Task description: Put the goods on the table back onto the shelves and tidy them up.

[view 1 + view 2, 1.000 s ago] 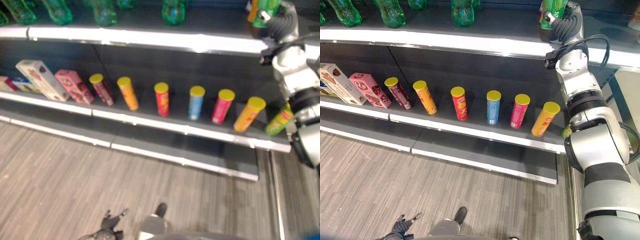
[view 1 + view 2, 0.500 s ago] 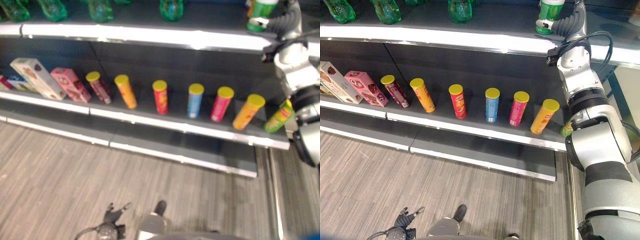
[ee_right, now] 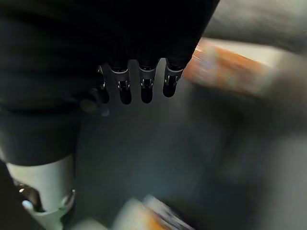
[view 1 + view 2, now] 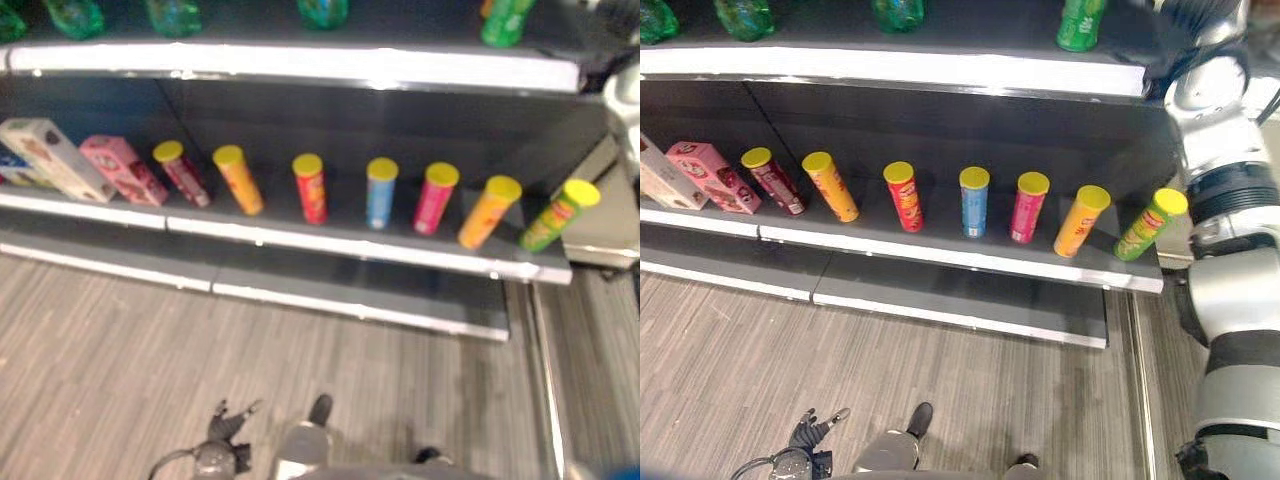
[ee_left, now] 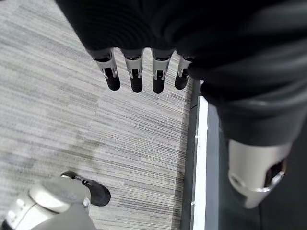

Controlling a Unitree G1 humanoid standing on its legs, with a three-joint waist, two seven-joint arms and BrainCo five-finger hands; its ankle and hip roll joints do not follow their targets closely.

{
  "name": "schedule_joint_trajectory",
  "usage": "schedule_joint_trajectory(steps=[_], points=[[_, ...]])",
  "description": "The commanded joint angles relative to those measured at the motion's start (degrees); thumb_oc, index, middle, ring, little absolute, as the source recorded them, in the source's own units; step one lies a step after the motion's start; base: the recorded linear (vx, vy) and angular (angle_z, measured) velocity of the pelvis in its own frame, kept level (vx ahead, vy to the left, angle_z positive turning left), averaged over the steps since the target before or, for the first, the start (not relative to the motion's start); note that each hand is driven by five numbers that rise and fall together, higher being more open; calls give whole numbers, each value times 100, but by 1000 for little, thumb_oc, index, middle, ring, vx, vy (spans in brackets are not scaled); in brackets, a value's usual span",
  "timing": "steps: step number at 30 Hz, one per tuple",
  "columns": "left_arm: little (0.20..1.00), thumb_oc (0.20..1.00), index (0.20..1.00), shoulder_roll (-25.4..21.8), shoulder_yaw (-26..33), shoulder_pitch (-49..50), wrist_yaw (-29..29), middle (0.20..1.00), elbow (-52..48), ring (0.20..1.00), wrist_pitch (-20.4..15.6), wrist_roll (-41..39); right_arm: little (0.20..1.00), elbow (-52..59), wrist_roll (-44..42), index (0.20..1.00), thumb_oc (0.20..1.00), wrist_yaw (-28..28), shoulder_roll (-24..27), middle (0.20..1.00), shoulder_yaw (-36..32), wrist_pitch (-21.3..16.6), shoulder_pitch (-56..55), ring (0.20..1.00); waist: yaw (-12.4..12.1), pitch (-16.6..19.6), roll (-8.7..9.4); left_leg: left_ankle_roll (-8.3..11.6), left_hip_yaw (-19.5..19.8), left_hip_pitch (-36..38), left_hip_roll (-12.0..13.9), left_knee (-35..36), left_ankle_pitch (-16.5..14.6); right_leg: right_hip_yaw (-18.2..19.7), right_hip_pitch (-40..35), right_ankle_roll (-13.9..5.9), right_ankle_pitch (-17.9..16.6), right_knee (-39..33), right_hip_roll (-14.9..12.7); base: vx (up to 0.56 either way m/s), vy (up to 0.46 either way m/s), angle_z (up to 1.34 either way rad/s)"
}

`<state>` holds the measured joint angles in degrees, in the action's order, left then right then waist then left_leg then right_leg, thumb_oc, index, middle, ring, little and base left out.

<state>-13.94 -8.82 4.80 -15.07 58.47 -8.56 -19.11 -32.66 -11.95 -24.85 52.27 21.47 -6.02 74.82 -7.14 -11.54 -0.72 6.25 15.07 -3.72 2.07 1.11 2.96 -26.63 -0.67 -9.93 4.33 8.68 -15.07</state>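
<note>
Our right hand (image 3: 129,81) hangs with its fingers straight and relaxed, gripping nothing; past them we make out only blurred dark shelf surface and an orange shape we cannot identify. Our left hand (image 5: 144,72) is likewise loose and empty, fingers straight, over grey striped floor (image 5: 72,120).

We take the green can as our landmark: it stands upright on the upper shelf (image 4: 940,68), near that shelf's right end. Green bottles (image 4: 898,12) stand along the same shelf, well to its left. On the lower shelf (image 4: 970,255), below the can, runs a row of yellow-lidded chip cans: the green can (image 4: 1150,223) below and right of it, then the orange can (image 4: 1080,220), pink can (image 4: 1028,207), blue can (image 4: 973,200), red can (image 4: 902,196) and two more cans (image 4: 800,183) leftward. Far left lies a pink box (image 4: 712,176) beside a white box (image 4: 55,158).
</note>
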Motion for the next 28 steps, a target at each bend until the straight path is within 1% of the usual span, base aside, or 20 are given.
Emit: schedule_joint_trajectory(steps=[1, 2, 4, 6, 8, 9, 11, 12, 14, 16, 17, 18, 19, 20, 22, 24, 25, 26, 27, 28], points=[[1000, 1000, 1000, -348, 299, -51, -129, 1000, -102, 1000, -31, -1, 1000, 1970, -6, 1000, 1000, -5, 297, 1000, -378, -537, -724, 1000, 237, 179, 363, 171, -809, 199, 266, -463, -939, 937, 14, -214, 91, -163, -175, -19, 1, -23], [1000, 1000, 1000, -323, 383, -64, -119, 1000, -96, 1000, -17, 15, 1000, 2419, -93, 1000, 1000, 106, 301, 1000, -507, -666, -981, 1000, 302, 195, 363, 172, -851, 221, 292, -460, -947, 988, 22, -211, 90, -184, -158, -13, -6, -25], [1000, 1000, 1000, -315, 479, -26, -57, 1000, -74, 1000, 35, 128, 1000, 3478, -416, 1000, 1000, 523, 291, 1000, -979, -926, -1794, 1000, 387, 247, 392, 187, -975, 289, 360, -443, -964, 1082, 34, -208, 96, -225, -113, -20, -17, -25], [1000, 1000, 1000, -292, 564, -10, 26, 1000, -49, 1000, 46, 187, 1000, 4133, -790, 1000, 1000, 969, 254, 1000, -1192, -1163, -2348, 1000, 486, 286, 403, 202, -1088, 342, 426, -441, -973, 1205, 68, -201, 96, -249, -54, -30, -16, -38], [1000, 1000, 1000, -313, 650, -12, 154, 1000, -12, 1000, 55, 283, 1000, 4568, -1109, 1000, 1000, 1497, 306, 1000, -1190, -1249, -2724, 1000, 570, 328, 408, 223, -1201, 390, 489, -426, -973, 1313, 98, -193, 95, -278, 2, -32, -9, -42], [1000, 1000, 1000, -316, 670, -61, 246, 1000, -51, 1000, 3, 428, 1000, 4937, -1273, 1000, 1000, 1956, 544, 1000, -1049, -1287, -3021, 1000, 707, 353, 404, 244, -1331, 439, 554, -430, -971, 1421, 139, -189, 84, -298, 61, -34, -5, -36], [1000, 1000, 1000, -294, 669, -62, 353, 1000, -131, 1000, -27, 492, 1000, 5277, -1572, 1000, 1000, 2429, 618, 1000, -1076, -1348, -3547, 1000, 813, 376, 388, 261, -1454, 494, 613, -422, -976, 1541, 190, -187, 73, -317, 122, -17, 1, -37], [1000, 1000, 1000, -265, 683, -67, 391, 1000, -157, 1000, -51, 530, 1000, 5397, -1658, 1000, 1000, 2576, 636, 1000, -1116, -1357, -3797, 1000, 888, 379, 382, 259, -1503, 516, 639, -428, -984, 1575, 206, -191, 61, -321, 141, 5, 7, -49], [1000, 1000, 1000, -185, 648, -63, 519, 1000, -234, 1000, -74, 575, 1000, 5484, -2094, 1000, 1000, 3138, 388, 1000, -1217, -1241, -4680, 1000, 1002, 357, 364, 251, -1630, 576, 676, -427, -994, 1720, 279, -198, 42, -308, 187, -3, 4, -50], [1000, 1000, 1000, -140, 671, -63, 644, 1000, -271, 1000, -81, 706, 1000, 5426, -2370, 1000, 1000, 3640, 85, 1000, -1176, -954, -5654, 1000, 1107, 311, 339, 251, -1730, 624, 709, -403, -991, 1810, 343, -206, 18, -287, 206, -15, 9, -44], [1000, 1000, 1000, -123, 703, -75, 708, 1000, -278, 1000, -83, 767, 1000, 5217, -2314, 1000, 1000, 3840, -58, 1000, -1130, -795, -6262, 1000, 1163, 271, 325, 255, -1772, 651, 726, -403, -998, 1842, 349, -205, 27, -266, 217, -14, 10, -39], [1000, 1000, 1000, -106, 718, -86, 762, 1000, -308, 1000, -76, 833, 1000, 4984, -2093, 1000, 1000, 3888, -136, 1000, -1117, -674, -6715, 1000, 1217, 243, 311, 256, -1799, 668, 730, -389, -989, 1873, 372, -212, 20, -253, 221, -20, 2, -25], [1000, 1000, 1000, -87, 734, -83, 825, 1000, -303, 1000, -65, 874, 1000, 4567, -1834, 1000, 1000, 3960, -408, 1000, -1093, -474, -7251, 1000, 1285, 206, 296, 259, -1830, 682, 734, -377, -987, 1895, 393, -211, 17, -241, 228, -24, 9, -19], [1000, 1000, 1000, -78, 737, -59, 858, 1000, -294, 1000, -75, 870, 1000, 4376, -1627, 1000, 1000, 4077, -505, 1000, -1051, -394, -7509, 1000, 1320, 204, 294, 258, -1835, 664, 730, -372, -972, 1901, 422, -208, 5, -246, 222, -27, 5, -11], [1000, 1000, 1000, -40, 629, -77, 912, 1000, -306, 1000, -85, 958, 1000, 3132, -618, 1000, 1000, 3828, -950, 1000, -776, -251, -7786, 1000, 1366, 151, 261, 264, -1874, 693, 738, -372, -973, 1928, 429, -197, 5, -241, 224, -25, 1, -20], [1000, 1000, 1000, -22, 490, -94, 924, 1000, -257, 1000, -74, 1033, 1000, 1983, 223, 1000, 1000, 3464, -1449, 1000, -604, -190, -7702, 1000, 1366, 156, 240, 255, -1888, 707, 741, -376, -980, 1938, 420, -186, 2, -248, 232, -5, -7, -20], [1000, 1000, 1000, -27, 495, -95, 924, 1000, -256, 1000, -74, 1033, 1000, 1960, 231, 1000, 1000, 3457, -1462, 1000, -590, -204, -7685, 1000, 1367, 151, 246, 255, -1891, 712, 742, -376, -982, 1940, 416, -186, 3, -248, 233, 20, -24, -17], [1000, 1000, 1000, -38, 375, -146, 908, 1000, -231, 1000, -44, 1048, 1000, 753, 599, 1000, 1000, 3041, -2084, 1000, -611, -5, -7620, 1000, 1345, 162, 228, 245, -1884, 715, 744, -386, -989, 1924, 384, -173, 5, -258, 242, 13, -16, -13], [1000, 1000, 1000, -44, 379, -150, 908, 1000, -230, 1000, -44, 1047, 1000, 730, 603, 1000, 1000, 3034, -2097, 1000, -602, -19, -7603, 1000, 1345, 151, 235, 245, -1885, 723, 744, -388, -991, 1925, 376, -173, 7, -258, 243, 19, -27, -11], [1000, 1000, 1000, -64, 338, -177, 888, 1000, -212, 1000, -47, 1032, 1000, 259, 696, 1000, 1000, 2866, -2342, 1000, -651, 10, -7559, 1000, 1332, 162, 227, 236, -1875, 729, 745, -390, -998, 1917, 355, -166, 14, -260, 245, 9, -15, -5]])
